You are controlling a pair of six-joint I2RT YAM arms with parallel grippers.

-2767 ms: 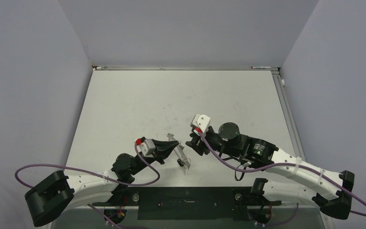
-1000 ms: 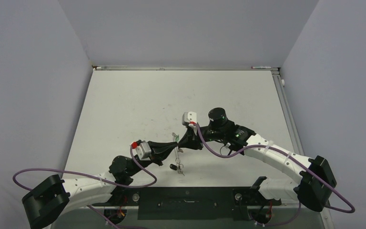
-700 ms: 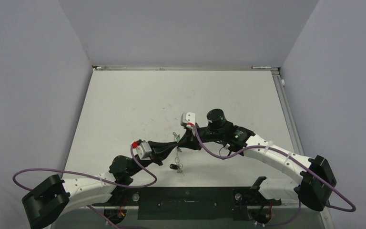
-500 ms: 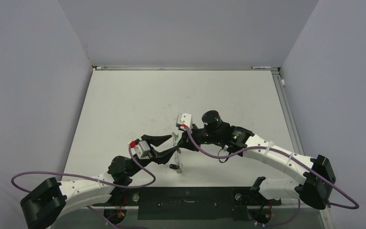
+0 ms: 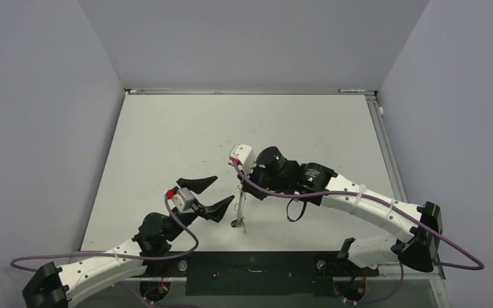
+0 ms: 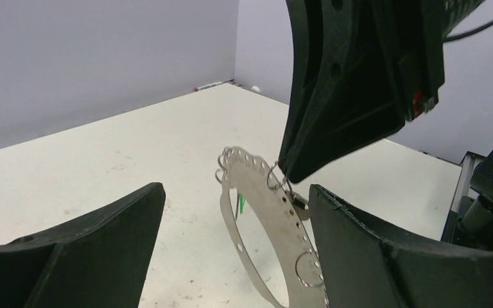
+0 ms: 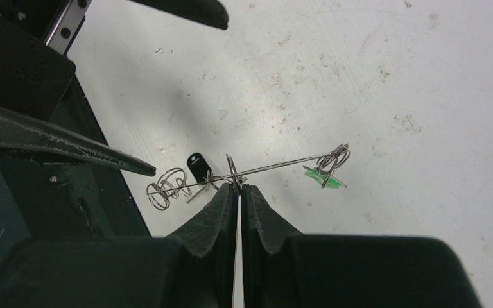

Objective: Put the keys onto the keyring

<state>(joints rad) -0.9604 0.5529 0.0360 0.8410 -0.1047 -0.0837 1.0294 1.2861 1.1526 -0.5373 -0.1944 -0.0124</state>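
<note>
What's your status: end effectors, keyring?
Left end effector open, off the keyring. Right end effector shut on it. Nothing blocking.

Robotics lab test cell. Scuffed white table [image 5: 167, 135] boxed by plain grey walls [image 5: 250, 38]; left arm [image 5: 103, 267], right arm [image 5: 366, 205] bolted to black rail [image 5: 250, 273] at near edge; purple cables [image 5: 266, 194] trailing.

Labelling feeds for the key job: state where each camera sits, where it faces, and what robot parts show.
Top external: above and behind the bases, looking down on the table; both arms show.
Left wrist: on left arm, facing out through the open left claw at the holed metal plate.
Right wrist: on right arm, facing down past the shut right claw gripping that plate.
Shared: both wrist views show the plate and the opposite claw.
</note>
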